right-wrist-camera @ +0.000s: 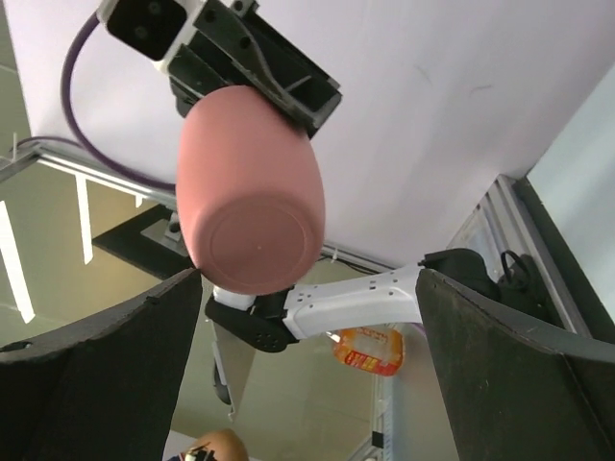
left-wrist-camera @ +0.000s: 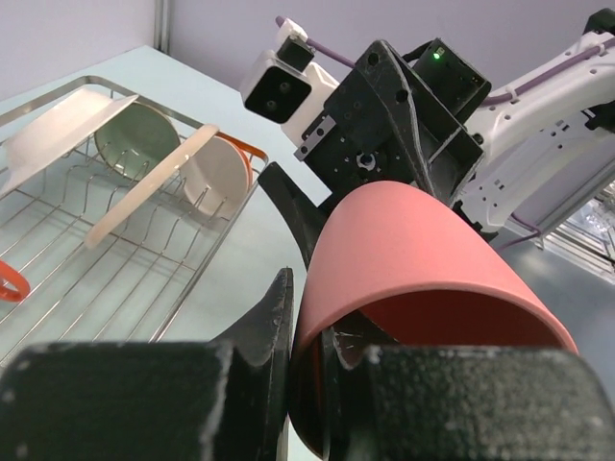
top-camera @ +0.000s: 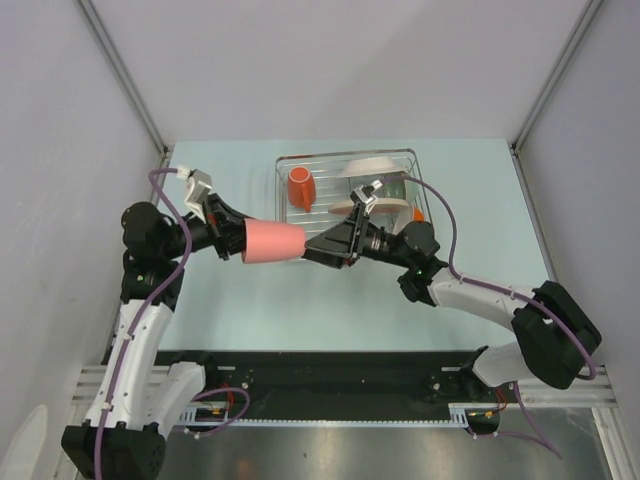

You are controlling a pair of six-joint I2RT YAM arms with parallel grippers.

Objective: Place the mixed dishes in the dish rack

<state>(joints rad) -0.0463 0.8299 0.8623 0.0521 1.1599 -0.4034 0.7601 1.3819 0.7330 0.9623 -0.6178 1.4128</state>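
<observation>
My left gripper point(top-camera: 240, 240) is shut on the rim of the pinkish cup point(top-camera: 275, 243) and holds it sideways in the air, base toward the right arm. In the left wrist view one finger point(left-wrist-camera: 274, 327) lies outside the cup point(left-wrist-camera: 413, 250) and the other inside. My right gripper point(top-camera: 312, 248) is open, its tips at the cup's base. In the right wrist view the cup base point(right-wrist-camera: 255, 230) sits just above the wide-open fingers point(right-wrist-camera: 96, 336). The dish rack point(top-camera: 345, 153) behind holds the orange-red mug point(top-camera: 300, 187), white plate point(left-wrist-camera: 53, 130), green bowl point(left-wrist-camera: 139, 139), pink-and-cream plate point(left-wrist-camera: 144, 187) and white bowl point(left-wrist-camera: 216, 173).
The rack stands at the back middle of the pale green table point(top-camera: 480, 200). Grey walls and metal frame posts point(top-camera: 125, 70) close in the sides. The two arms meet just in front of the rack's near left corner.
</observation>
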